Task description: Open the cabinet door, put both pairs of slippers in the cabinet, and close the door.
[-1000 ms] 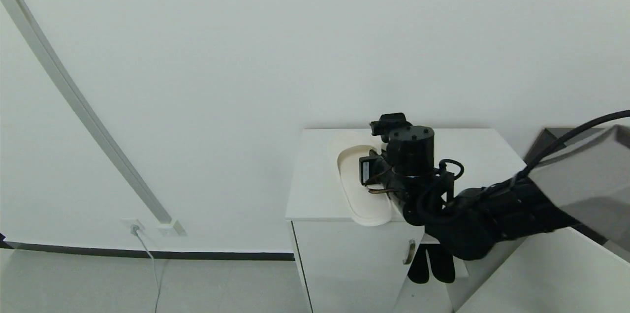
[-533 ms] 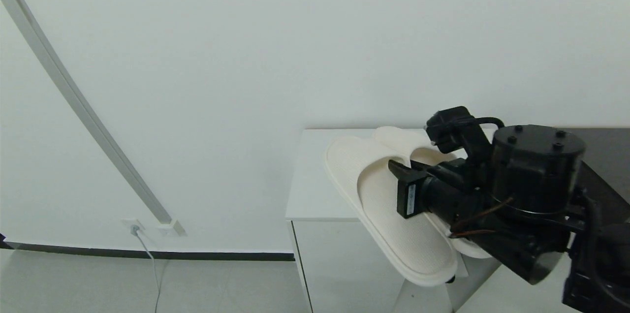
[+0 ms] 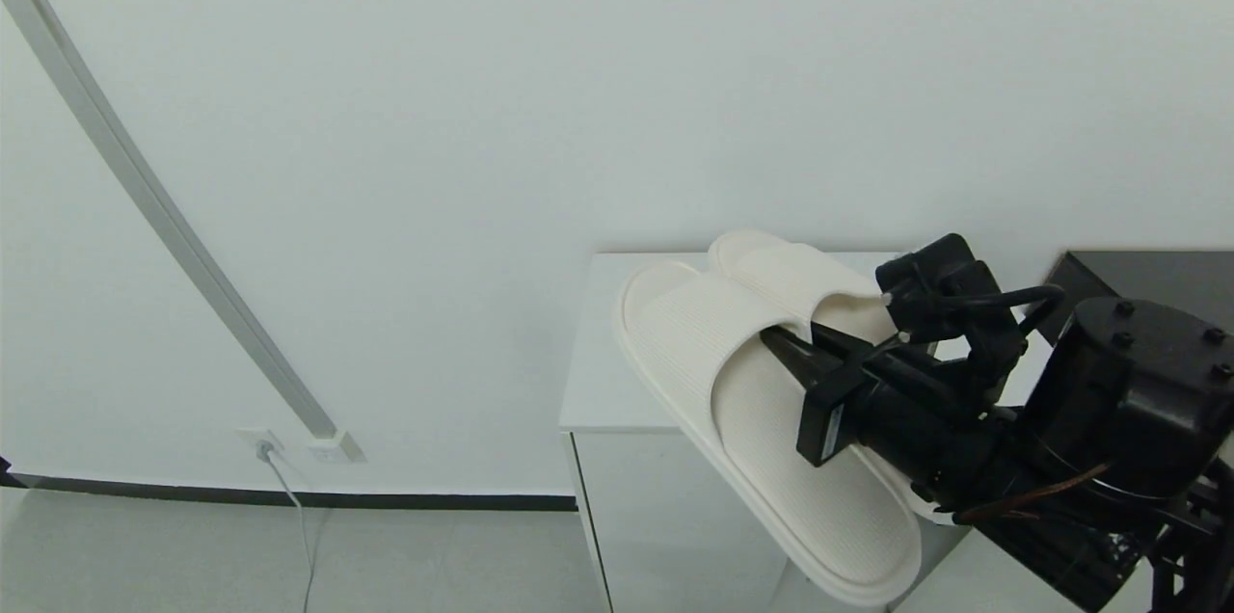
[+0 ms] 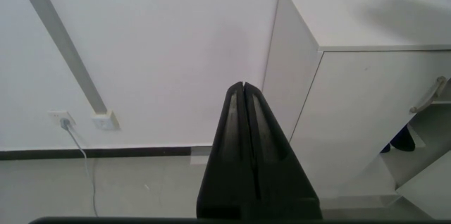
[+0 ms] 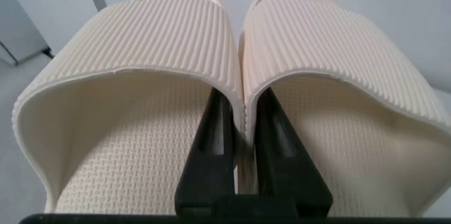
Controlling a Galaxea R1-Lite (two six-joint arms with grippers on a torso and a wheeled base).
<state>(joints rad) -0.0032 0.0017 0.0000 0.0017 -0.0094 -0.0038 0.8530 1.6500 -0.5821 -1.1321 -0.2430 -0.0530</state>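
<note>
The slippers (image 3: 709,333) at lower right are pinched at their inner edges by the right gripper (image 5: 237,109) and could be swung loose.

We see cream slippers (image 3: 771,459) with ribbed straps (image 5: 162,34) and pebbled insoles (image 5: 134,146), a black right gripper (image 5: 243,139), a white cabinet (image 3: 617,382), white wall (image 3: 482,112), and grey floor (image 3: 193,555).

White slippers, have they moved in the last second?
Yes: the white slippers have lifted off the cabinet top, toward the camera, pinched by the right gripper.
</note>
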